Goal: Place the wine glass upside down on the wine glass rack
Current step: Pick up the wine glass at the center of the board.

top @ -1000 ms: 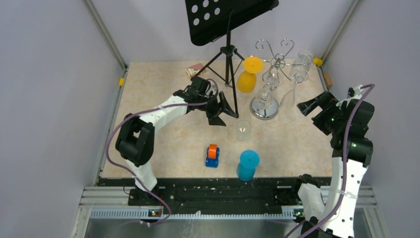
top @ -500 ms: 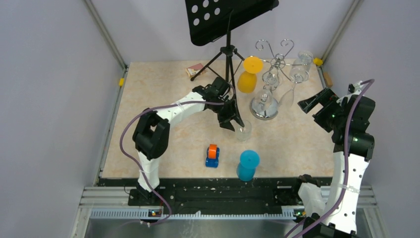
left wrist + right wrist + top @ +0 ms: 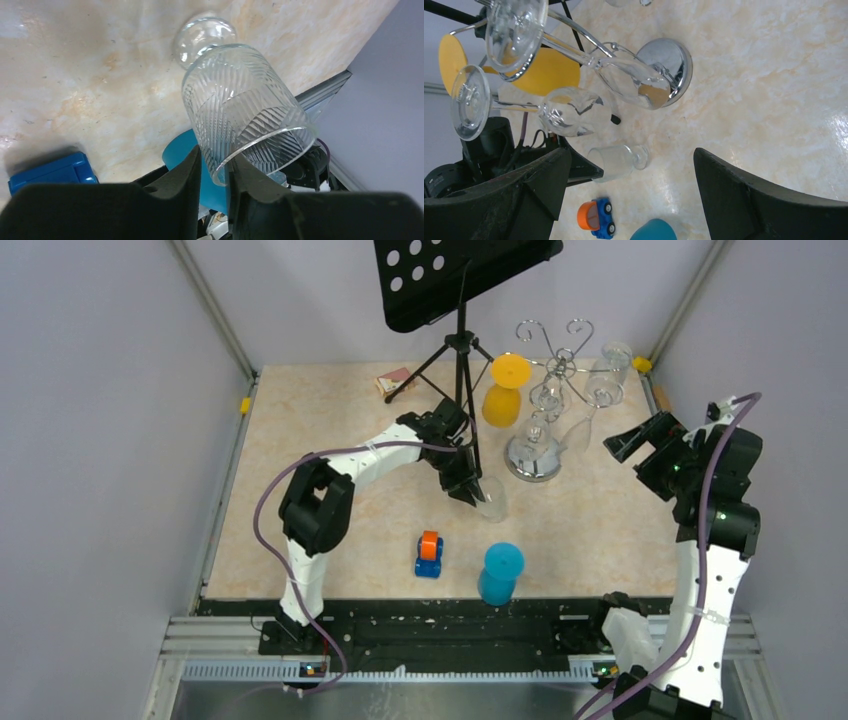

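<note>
**Grip state.** My left claw is at the wine glass. Its fingers are drawn narrow across the rim wall, one inside the bowl and one outside. A sliver of gap shows beside the wall in the left wrist view, so I cannot tell whether the pads are pressing yet. My right claw stands wide apart, holds nothing, and hovers over the right side of the table.

**Location of the work piece.** The wine glass stands near the middle of the table on its round foot, mouth up, with its long axis vertical.

**Governing relation.**
- The wine glass rack stands just far and right of the glass. The two are near each other but not touching.
- The hook arms sit above the rack base, so the glass must go up, then far-right.
- The long axis must be turned end for end so the foot rides on a hook.
- My left claw is the nearer one to the glass, and my right claw is the nearer one to the rack.
- The near and left hooks carry an orange glass and clear glasses. The curled arms on the far side look bare.

**Markings.** No brand or label can be read on the glass or the rack. The print on the small box at the far left is too small to make out.
</note>
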`<state>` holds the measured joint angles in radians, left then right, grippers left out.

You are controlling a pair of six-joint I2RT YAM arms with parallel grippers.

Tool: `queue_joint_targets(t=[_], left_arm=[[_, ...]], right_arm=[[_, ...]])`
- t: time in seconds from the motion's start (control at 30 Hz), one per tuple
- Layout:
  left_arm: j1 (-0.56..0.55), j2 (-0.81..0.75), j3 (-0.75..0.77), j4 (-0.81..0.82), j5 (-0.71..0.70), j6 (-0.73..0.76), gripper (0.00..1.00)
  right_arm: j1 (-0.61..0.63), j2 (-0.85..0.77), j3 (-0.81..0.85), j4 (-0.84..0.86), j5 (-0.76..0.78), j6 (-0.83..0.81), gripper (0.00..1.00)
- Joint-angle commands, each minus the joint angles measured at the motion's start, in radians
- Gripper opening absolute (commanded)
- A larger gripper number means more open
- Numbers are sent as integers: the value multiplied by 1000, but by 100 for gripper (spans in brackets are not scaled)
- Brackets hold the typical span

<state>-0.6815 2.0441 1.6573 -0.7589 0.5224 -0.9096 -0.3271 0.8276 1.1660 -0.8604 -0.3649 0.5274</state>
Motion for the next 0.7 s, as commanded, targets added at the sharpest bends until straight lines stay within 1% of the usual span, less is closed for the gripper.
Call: queue_joint_targets(t=[0.0, 0.07, 0.17, 0.27, 0.3, 0.4, 0.57, 0.67], left_arm=[[2, 26, 23, -45, -62, 32, 25], [3, 30, 28, -53, -64, 38, 22], [2, 34, 42, -83, -83, 59, 21], [3, 33, 42, -85, -89, 76, 13], [3, 33, 42, -83, -89, 79, 12], [3, 25, 43, -82, -84, 93, 0], [5, -14, 27, -82, -88, 119, 0], [11, -63, -9, -62, -88, 122, 0]], right_arm=[[8, 7, 68, 26, -3, 0, 94], [8, 9, 68, 30, -5, 2, 94], [8, 9, 70, 30, -6, 3, 94], [8, 10, 74, 28, -5, 3, 93], [8, 10, 77, 28, -6, 3, 93], [9, 12, 89, 23, -3, -1, 93], [8, 28, 137, 15, 6, -16, 93], [8, 44, 179, 9, 5, -18, 92]])
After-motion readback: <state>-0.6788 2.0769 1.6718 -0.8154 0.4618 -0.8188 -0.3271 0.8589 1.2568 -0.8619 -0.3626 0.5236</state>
